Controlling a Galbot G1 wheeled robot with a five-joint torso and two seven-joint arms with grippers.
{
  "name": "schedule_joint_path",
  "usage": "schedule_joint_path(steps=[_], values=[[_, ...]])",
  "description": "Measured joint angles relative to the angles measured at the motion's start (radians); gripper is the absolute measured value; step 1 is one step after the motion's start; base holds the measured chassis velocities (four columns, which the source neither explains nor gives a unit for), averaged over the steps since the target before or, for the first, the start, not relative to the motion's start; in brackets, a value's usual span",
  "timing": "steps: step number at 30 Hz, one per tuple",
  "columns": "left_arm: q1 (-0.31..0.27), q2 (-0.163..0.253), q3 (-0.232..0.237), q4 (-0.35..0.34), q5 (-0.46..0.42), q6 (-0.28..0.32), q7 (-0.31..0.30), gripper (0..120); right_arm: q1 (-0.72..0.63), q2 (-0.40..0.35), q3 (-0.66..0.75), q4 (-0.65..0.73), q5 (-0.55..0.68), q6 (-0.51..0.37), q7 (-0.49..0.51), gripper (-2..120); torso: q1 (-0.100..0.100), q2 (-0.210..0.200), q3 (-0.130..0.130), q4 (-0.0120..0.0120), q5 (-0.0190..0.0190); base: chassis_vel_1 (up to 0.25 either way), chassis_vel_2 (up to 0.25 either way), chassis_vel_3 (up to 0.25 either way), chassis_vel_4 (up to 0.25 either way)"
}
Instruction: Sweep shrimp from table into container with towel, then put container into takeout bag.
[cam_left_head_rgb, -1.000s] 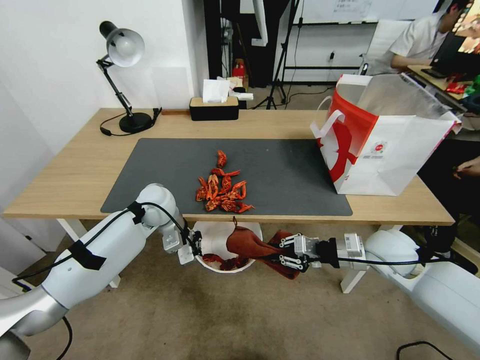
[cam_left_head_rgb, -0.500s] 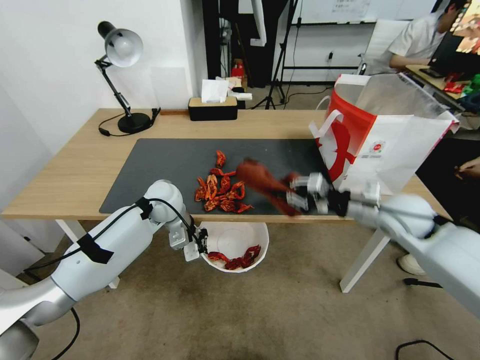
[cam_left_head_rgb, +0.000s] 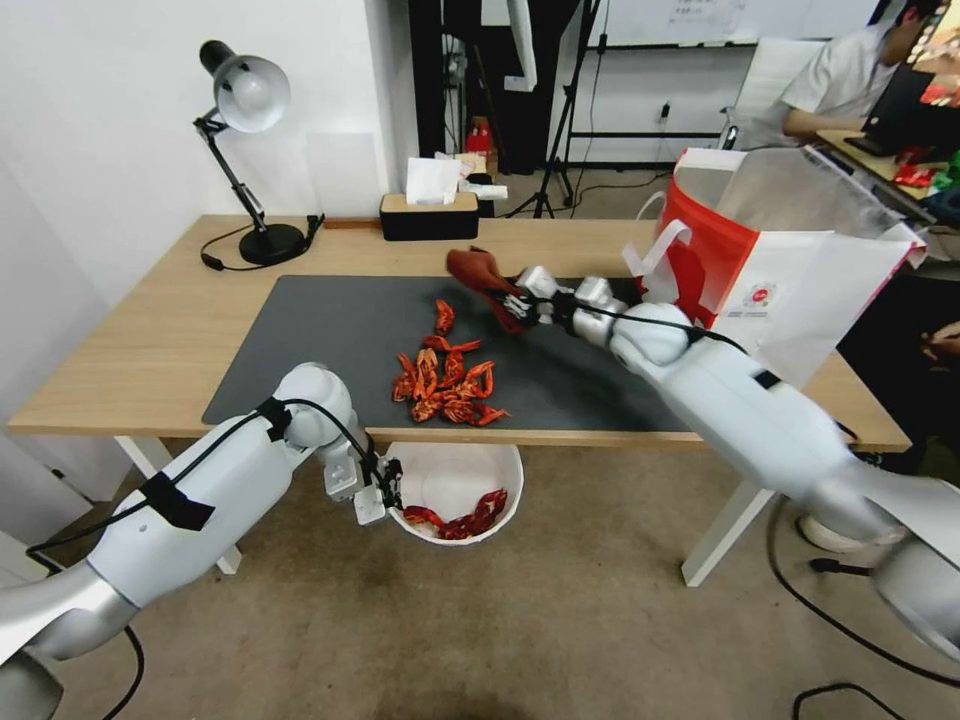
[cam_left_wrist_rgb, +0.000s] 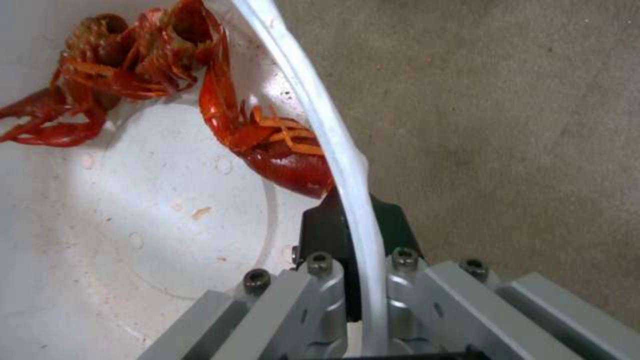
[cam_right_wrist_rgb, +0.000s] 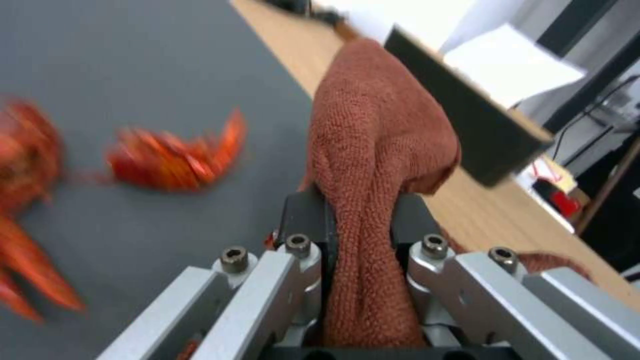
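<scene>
Swung up from below the table edge, the right gripper (cam_left_head_rgb: 520, 292) now carries the towel (cam_left_head_rgb: 480, 272) behind the shrimp pile.

Nearest the robot, the left gripper (cam_left_head_rgb: 388, 492) holds the container (cam_left_head_rgb: 500, 462) under the table's (cam_left_head_rgb: 140, 330) front edge, its jaws pinched tight on the white rim, one finger inside and one outside; a few shrimp already lie in the bowl. Above it, most of the shrimp (cam_left_head_rgb: 445, 385) still sit on the dark mat (cam_left_head_rgb: 580, 350) close to that edge, straight over the bowl. Beyond them the right gripper's jaws are clamped on the bunched towel, held just past the farthest piece. That looks like a reset for another pull toward the bowl. Farther right the takeout bag (cam_left_head_rgb: 800, 300) stands open, unused so far.
</scene>
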Motion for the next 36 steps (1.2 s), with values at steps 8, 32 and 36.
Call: schedule_joint_path(steps=[8,32,36], values=[[0.024,0.011,-0.020,0.000,0.001,-0.008,-0.001,0,0.055,0.076,0.004,-0.164,-0.052,0.063,-0.081,10,0.000,0.000,0.000,0.0007,0.0000,0.000,0.000,0.000,0.000],[0.040,0.009,-0.033,-0.001,0.003,-0.014,-0.003,0,0.123,0.203,0.002,-0.393,-0.105,0.138,-0.273,10,0.000,0.000,0.000,0.0005,0.0001,0.000,0.000,0.000,0.000],[0.040,0.009,-0.034,0.001,0.003,-0.016,-0.004,0,0.123,0.197,0.001,-0.390,-0.106,0.150,-0.307,10,0.000,0.000,0.000,0.0004,0.0002,0.000,0.000,0.000,0.000]])
